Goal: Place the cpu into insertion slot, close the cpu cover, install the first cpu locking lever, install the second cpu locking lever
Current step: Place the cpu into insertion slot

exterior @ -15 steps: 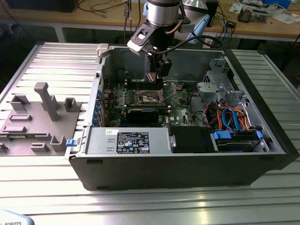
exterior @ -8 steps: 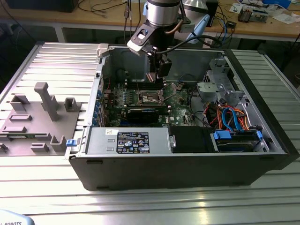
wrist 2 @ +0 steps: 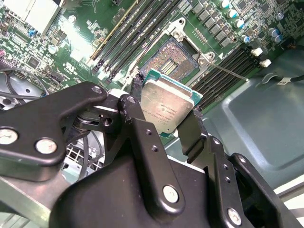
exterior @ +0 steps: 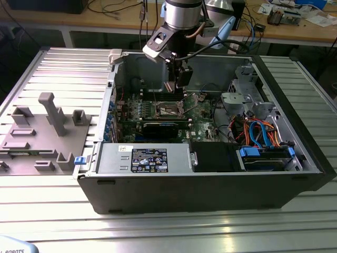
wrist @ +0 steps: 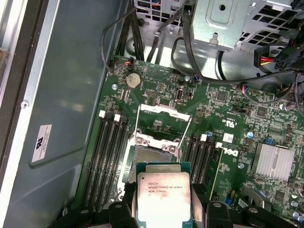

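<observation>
Between the fingers [wrist 2: 189, 130], silver-topped cpu [wrist 2: 166, 104] (green-edged)

print on cpu [wrist: 163, 197], label [wrist: 42, 141] on case wall [wrist: 71, 95]

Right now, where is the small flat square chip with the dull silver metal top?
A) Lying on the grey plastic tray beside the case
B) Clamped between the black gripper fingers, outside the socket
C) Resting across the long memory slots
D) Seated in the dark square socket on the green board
B: in the second wrist view the gripper is shut on the cpu, and the insertion slot beyond it lies bare.
</observation>
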`<action>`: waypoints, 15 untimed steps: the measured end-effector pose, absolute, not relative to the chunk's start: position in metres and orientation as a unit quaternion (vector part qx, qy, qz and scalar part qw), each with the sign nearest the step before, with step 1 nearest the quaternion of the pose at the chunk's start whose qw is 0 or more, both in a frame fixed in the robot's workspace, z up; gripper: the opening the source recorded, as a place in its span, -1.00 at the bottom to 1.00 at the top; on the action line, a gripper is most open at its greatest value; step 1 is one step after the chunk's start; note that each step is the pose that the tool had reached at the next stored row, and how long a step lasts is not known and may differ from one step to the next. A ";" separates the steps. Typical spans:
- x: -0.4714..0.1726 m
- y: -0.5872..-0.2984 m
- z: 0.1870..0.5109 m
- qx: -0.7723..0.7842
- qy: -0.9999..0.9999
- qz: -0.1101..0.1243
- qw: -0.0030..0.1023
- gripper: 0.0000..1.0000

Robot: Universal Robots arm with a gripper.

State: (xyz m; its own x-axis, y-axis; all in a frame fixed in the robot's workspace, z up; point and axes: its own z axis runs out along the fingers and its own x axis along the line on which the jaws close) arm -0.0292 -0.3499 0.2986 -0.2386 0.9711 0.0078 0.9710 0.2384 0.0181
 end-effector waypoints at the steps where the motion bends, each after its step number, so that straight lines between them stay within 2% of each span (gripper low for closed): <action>1: -0.029 -0.350 0.299 0.617 0.787 0.010 0.003 0.08; 15: -0.029 -0.350 0.298 0.620 0.784 0.010 0.003 0.08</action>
State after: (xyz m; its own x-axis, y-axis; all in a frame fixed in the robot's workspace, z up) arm -0.0292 -0.3499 0.2985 -0.2300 0.9731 0.0079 0.9731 0.2299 0.0181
